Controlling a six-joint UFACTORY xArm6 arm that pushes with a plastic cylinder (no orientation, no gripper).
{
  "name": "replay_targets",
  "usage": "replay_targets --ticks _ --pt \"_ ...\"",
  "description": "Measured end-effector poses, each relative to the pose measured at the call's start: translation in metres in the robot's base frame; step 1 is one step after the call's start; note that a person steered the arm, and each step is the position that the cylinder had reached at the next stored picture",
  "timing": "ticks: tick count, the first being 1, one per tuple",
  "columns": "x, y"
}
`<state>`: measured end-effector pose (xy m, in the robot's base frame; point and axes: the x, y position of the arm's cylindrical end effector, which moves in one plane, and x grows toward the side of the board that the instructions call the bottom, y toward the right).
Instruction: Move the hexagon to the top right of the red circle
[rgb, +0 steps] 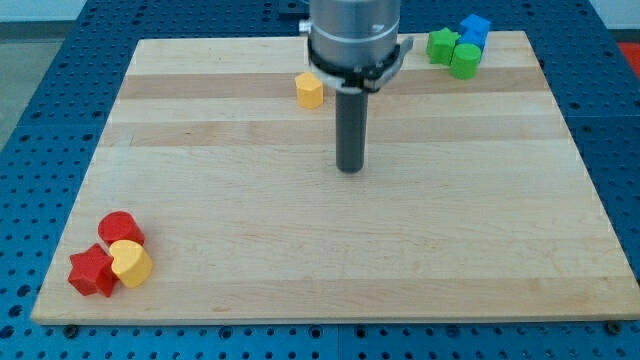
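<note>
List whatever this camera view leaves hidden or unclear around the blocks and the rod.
- Blue blocks: partly hidden behind the green blocks; shapes unclear.
- Arm housing: cut off by the view's top.
- Yellow block beside the red circle: overlaps the red star, hiding its edge.
- My tip: table contact unclear.

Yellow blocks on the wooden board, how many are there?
2: a yellow hexagon block near the view's top centre, and a yellow heart-shaped block at bottom left. None looks hidden.

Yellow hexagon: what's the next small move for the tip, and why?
Probably swing my tip to the view's top, behind the yellow hexagon. The tip sits below and right of it, not touching, while the red circle lies far toward the bottom left, so the push must come from the hexagon's upper right.
</note>
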<state>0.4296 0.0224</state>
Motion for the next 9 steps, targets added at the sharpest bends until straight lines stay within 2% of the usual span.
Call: replay_targets --ticks 2,4,8,9 --pt "-0.077 0.011" --pt "-0.125 0.007" --pt "-0.132 -0.058" --pt "-0.122 -0.075"
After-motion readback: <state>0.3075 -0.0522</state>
